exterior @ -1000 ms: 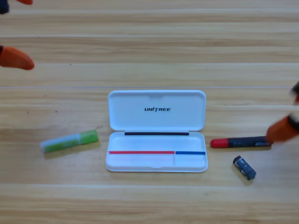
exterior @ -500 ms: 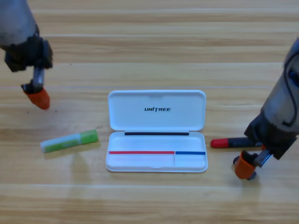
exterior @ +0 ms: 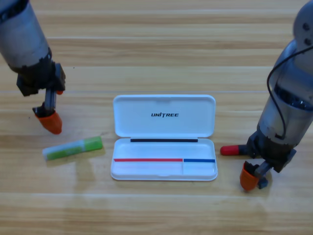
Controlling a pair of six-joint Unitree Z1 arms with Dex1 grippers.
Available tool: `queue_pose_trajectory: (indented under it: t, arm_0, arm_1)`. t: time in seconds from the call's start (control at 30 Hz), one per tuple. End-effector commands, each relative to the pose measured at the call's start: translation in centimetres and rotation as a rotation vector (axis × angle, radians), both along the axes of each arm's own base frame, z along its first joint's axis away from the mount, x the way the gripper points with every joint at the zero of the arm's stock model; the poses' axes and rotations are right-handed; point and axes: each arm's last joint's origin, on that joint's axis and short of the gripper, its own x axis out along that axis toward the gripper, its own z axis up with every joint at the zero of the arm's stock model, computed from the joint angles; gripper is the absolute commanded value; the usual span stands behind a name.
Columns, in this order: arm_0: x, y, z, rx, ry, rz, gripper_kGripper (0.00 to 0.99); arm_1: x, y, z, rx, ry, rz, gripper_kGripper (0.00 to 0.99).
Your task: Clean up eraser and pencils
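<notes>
Right gripper (exterior: 250, 179): down over the eraser (exterior: 263, 183), mostly hidden beneath it; finger state cannot be told.
Left gripper (exterior: 49, 120): just above the green pencil (exterior: 73, 148), likely lining up; fingers unclear.
Red-and-black pencil (exterior: 231, 150): on the bench (exterior: 156, 49), partly behind the right arm.
White case (exterior: 164, 137): open between them, ready to receive.

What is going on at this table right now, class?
Two robot arms are tidying stationery into an open white pencil case in the middle of a wooden table. The right gripper points down at the spot right of the case where the eraser lies, mostly hidden beneath it, with the red-and-black pencil partly covered by the arm. The left gripper hangs just above and left of the green pencil, not touching it. Nothing is in the case yet.
</notes>
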Motion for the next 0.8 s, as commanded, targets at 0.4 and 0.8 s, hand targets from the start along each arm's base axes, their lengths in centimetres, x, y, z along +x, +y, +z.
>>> queue_pose_trajectory:
  t: [0.4, 0.8]
  arm_0:
    - [-0.6, 0.7, -3.1, -0.014, 0.037, 0.008, 0.983]
    - [-0.3, 0.5, -6.7, -0.011, 0.047, 0.009, 0.988]
  arm_1:
    - [-0.4, 0.5, -2.7, -0.071, 0.111, 0.021, 0.0]
    - [-1.2, 3.2, 9.0, 0.036, 0.025, 0.585, 0.0]
